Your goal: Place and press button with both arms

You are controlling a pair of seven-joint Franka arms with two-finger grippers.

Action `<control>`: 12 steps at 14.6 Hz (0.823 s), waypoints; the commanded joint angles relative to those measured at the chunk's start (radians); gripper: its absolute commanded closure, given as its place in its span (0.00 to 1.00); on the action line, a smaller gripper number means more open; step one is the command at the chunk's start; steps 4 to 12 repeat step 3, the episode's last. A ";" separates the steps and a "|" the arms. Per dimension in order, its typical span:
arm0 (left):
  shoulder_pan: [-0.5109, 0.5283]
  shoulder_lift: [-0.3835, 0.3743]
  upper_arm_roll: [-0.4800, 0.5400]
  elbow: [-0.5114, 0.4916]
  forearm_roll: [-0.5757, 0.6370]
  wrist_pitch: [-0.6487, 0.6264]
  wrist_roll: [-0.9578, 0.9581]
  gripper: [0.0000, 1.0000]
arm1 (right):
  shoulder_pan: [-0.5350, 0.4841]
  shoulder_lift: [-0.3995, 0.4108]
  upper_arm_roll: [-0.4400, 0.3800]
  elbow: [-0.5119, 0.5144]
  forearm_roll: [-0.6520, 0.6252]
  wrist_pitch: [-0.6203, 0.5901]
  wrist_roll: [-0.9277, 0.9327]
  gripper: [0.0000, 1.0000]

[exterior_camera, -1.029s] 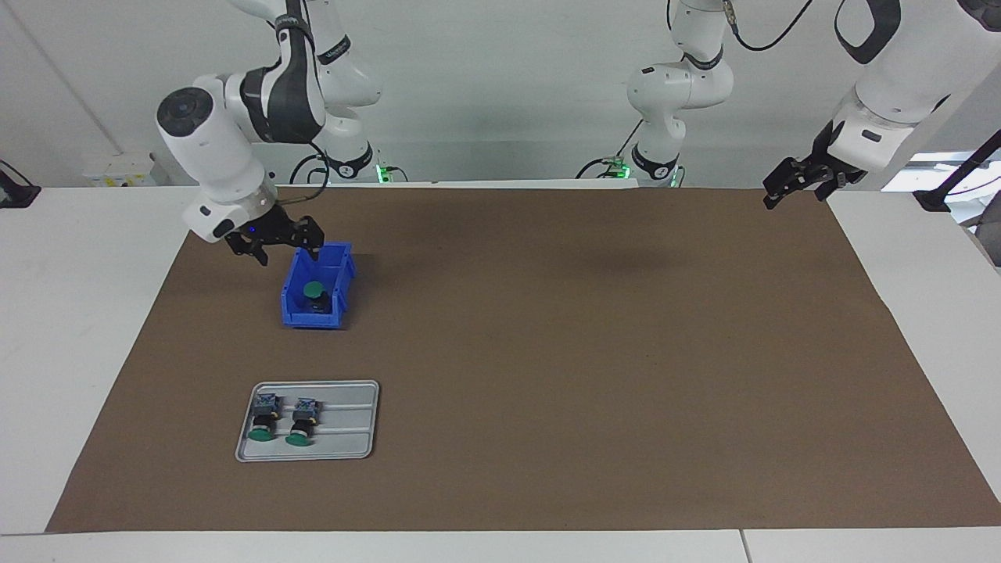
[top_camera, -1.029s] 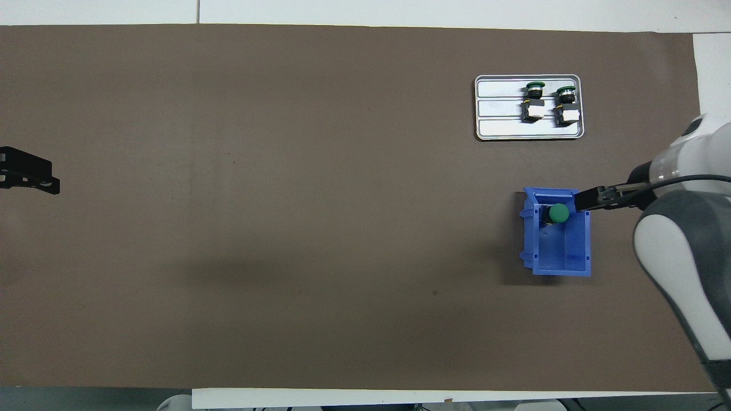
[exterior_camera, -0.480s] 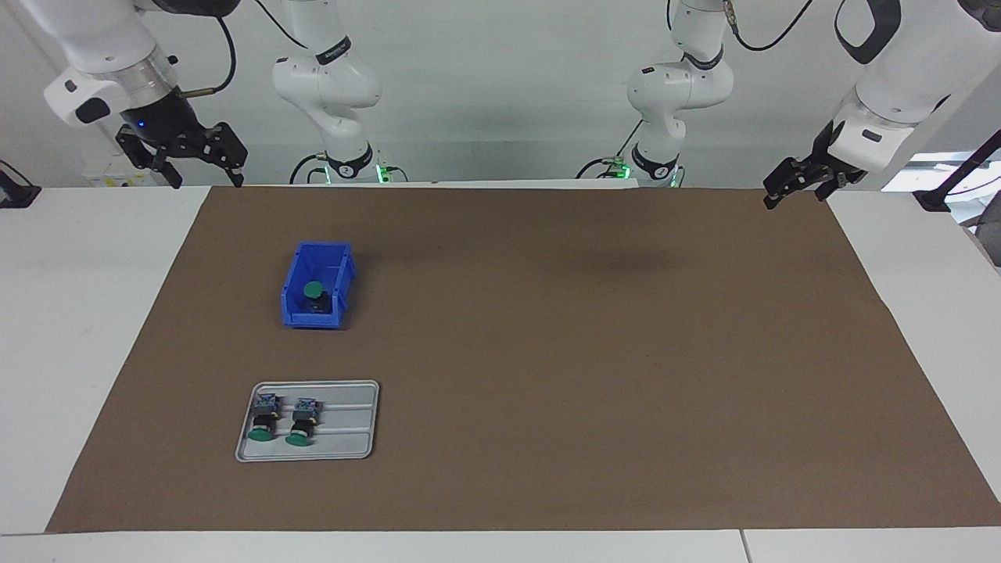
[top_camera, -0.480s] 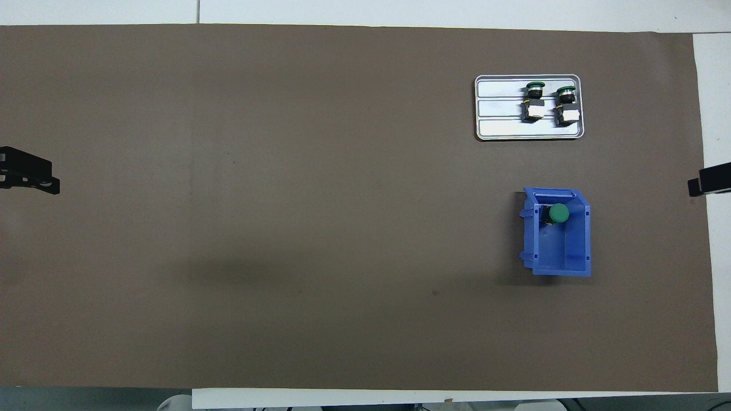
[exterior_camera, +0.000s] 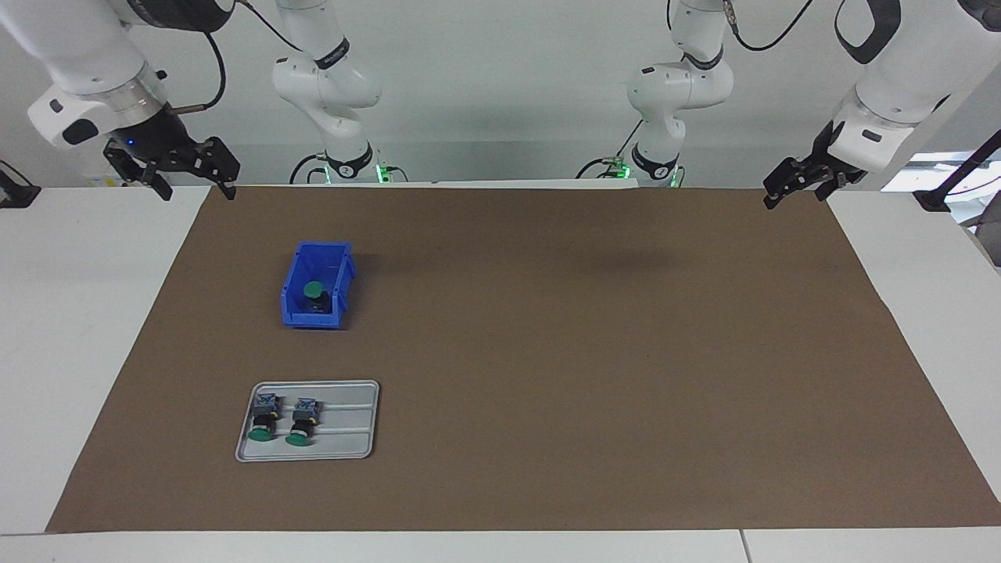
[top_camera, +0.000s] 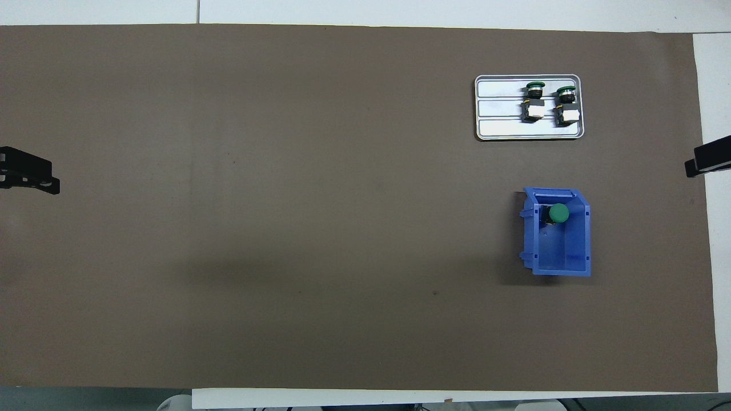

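Observation:
One green-capped button (exterior_camera: 314, 291) stands in a blue bin (exterior_camera: 338, 275), cap up; it also shows in the overhead view (top_camera: 558, 213). Two more buttons (exterior_camera: 263, 418) (exterior_camera: 303, 421) lie side by side on a silver tray (exterior_camera: 348, 438), farther from the robots than the bin. My right gripper (exterior_camera: 199, 191) is open and empty, raised over the mat's edge at the right arm's end, well apart from the bin. My left gripper (exterior_camera: 791, 195) is open and empty and waits over the mat's edge at the left arm's end.
A brown mat (exterior_camera: 594, 352) covers most of the white table (exterior_camera: 70, 313). In the overhead view the bin (top_camera: 571, 257) and the tray (top_camera: 497, 128) are at the right arm's end. Only the grippers' tips (top_camera: 707, 160) (top_camera: 31, 176) show there.
My right gripper has left the blue bin's rim, risen and drawn back to the mat's edge at its own end. The button stays in the bin. The left arm has not moved.

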 commanded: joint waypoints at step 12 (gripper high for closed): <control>0.009 -0.015 -0.004 -0.012 0.018 -0.003 0.007 0.00 | -0.001 0.005 0.002 0.007 -0.002 -0.005 0.005 0.01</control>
